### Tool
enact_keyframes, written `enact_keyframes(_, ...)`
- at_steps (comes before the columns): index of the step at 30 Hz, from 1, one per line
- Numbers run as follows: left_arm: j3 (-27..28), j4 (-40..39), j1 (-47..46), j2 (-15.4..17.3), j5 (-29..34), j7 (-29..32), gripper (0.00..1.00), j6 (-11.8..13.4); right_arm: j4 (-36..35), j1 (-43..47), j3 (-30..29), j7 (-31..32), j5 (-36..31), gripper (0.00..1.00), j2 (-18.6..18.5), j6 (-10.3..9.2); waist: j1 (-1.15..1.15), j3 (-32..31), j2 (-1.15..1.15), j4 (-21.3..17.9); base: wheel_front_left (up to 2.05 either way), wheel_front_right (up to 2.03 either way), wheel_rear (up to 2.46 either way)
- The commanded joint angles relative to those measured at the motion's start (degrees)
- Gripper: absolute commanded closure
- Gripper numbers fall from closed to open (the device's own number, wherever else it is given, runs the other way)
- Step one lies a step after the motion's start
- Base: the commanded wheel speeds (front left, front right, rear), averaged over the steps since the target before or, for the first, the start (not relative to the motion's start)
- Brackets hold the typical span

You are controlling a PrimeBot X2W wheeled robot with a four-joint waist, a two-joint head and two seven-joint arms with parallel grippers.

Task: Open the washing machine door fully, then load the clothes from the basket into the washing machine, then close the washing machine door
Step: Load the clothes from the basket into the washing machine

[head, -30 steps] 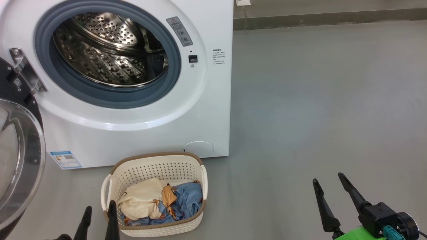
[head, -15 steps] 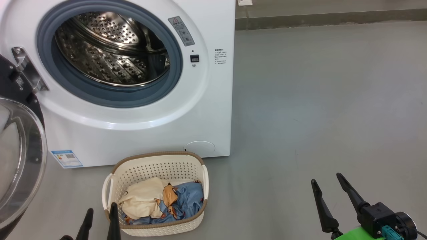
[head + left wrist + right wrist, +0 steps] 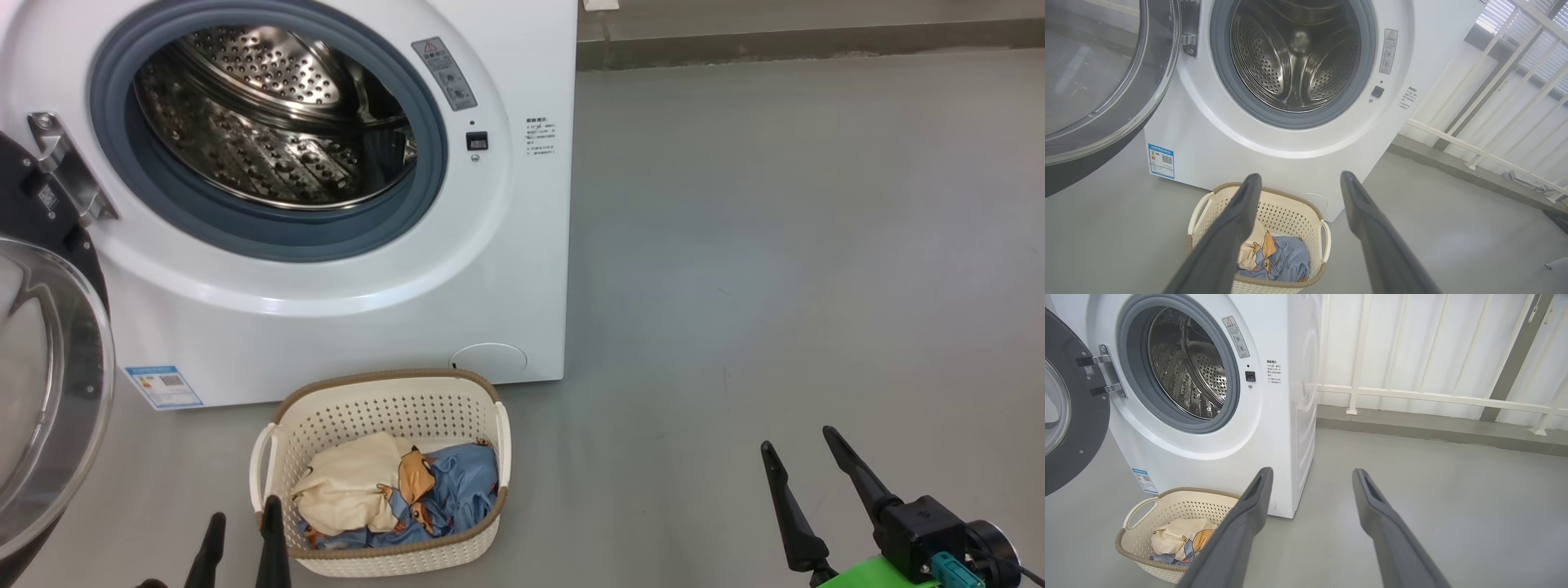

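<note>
The white washing machine [image 3: 343,327] stands with its steel drum [image 3: 269,114] exposed. Its round black door [image 3: 41,392] hangs swung out at the left, glass bowl facing me, also seen as the door [image 3: 1090,81] in the left wrist view. On the floor in front sits the cream basket [image 3: 384,408] holding a cream garment [image 3: 347,486] and a blue animal-print garment [image 3: 457,482]. My left gripper [image 3: 242,510] is open, just left of the basket's near corner, nothing between its fingers. My right gripper [image 3: 798,441] is open over bare floor, far right of the basket [image 3: 1180,506].
Grey floor [image 3: 775,245] spreads to the right of the machine. A low kerb [image 3: 808,37] and a white railing [image 3: 1433,396] run behind it. The open door takes up the space left of the basket.
The whole head view has shifted slightly, so the camera moved. The left gripper's fingertips sit a touch lower in view; the basket, clothes and door are unchanged.
</note>
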Motion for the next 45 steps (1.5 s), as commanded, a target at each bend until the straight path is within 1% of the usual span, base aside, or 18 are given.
enact_keyframes(1, 2.07, -1.32, -2.05, 0.63, -1.14, 0.00, 0.00, -0.26, -1.21, -1.05, 1.51, -0.16, -0.53, 0.00, -0.35, 0.09, 0.00, 0.05, 0.00, -0.05, 0.23, -0.23, 0.00)
enact_keyframes(8, 2.36, -2.03, -1.94, 0.63, -2.27, -0.03, 0.00, -0.20, -1.05, -1.04, 1.66, -0.22, -0.71, 0.00, -0.35, 0.09, 0.00, 0.35, 0.00, -0.11, 0.78, -0.78, 0.00)
enact_keyframes(13, 2.59, -2.28, -2.10, 0.62, -2.57, -0.14, 0.00, 0.11, -0.99, -1.10, 1.54, -0.17, -0.84, 0.00, -0.35, 0.09, 0.00, 0.57, 0.00, -0.01, 1.56, -1.64, 0.08)
enact_keyframes(15, 3.07, -2.24, -2.18, 0.59, -2.80, -0.22, 0.00, 0.69, -0.99, -1.08, 1.49, -0.11, -0.88, 0.00, -0.35, 0.09, 0.00, 0.60, 0.00, 0.06, 1.68, -2.20, 0.52)
enact_keyframes(19, 2.92, -2.22, -2.34, 1.18, -0.81, -0.52, 0.00, 1.66, -0.93, -1.02, 1.41, 0.05, -0.95, 0.00, -0.35, 0.09, 0.00, 0.65, 0.00, 0.19, 1.16, -1.92, 0.76)
enact_keyframes(23, 2.60, -1.98, -2.44, 1.09, -0.45, -0.71, 0.00, 1.68, -0.85, -1.01, 1.40, 0.16, -0.95, 0.00, -0.35, 0.09, 0.00, 0.65, 0.00, 0.24, 0.89, -1.11, 0.22)
enact_keyframes(45, 0.91, -0.80, -2.69, 1.26, 0.45, -0.98, 0.00, 1.54, -0.55, -1.21, 1.39, -0.15, -0.80, 0.00, -0.35, 0.09, 0.00, 0.86, 0.00, 0.21, 0.09, -0.09, 0.00)
